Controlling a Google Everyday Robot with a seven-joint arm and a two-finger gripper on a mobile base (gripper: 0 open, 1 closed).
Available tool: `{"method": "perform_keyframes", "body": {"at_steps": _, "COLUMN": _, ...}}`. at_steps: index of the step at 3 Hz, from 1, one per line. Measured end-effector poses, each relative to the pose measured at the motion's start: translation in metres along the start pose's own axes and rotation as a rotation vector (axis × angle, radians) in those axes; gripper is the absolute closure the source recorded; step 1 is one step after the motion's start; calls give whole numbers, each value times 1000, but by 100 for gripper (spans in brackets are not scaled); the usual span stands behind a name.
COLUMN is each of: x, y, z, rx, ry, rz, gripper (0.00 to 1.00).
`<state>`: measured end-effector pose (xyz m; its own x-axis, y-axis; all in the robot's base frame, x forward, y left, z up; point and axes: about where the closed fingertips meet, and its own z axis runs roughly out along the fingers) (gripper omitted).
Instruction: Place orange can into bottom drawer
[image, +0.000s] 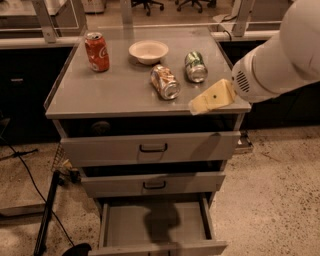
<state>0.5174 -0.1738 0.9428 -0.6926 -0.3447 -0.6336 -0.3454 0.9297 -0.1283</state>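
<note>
The small orange-tan aluminium can (165, 82) is seen lying sideways on the grey worktop (115, 97), the pulled-out grey metal bottom drawer (125, 226) below it and the yellowish hand (212, 97) empty near it, opening not discernible, so it could be rolled away by a glancing touch.

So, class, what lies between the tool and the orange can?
Camera view: only bare cabinet top between orange can and tool, which hovers at the front right edge.
</note>
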Motion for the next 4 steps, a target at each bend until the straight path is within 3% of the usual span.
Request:
{"method": "perform_keyframes", "body": {"at_steps": 1, "x": -9, "y": 20, "z": 20, "rx": -21, "ry": -43, "rz": 29, "gripper": 0}}
{"method": "perform_keyframes", "body": {"at_steps": 2, "x": -25, "y": 38, "z": 43, "rx": -51, "ry": -119, "rz": 19, "gripper": 0}}
{"method": "perform_keyframes", "body": {"at_steps": 4, "x": -48, "y": 47, "z": 81, "rx": -40, "ry": -194, "rz": -23, "gripper": 0}}
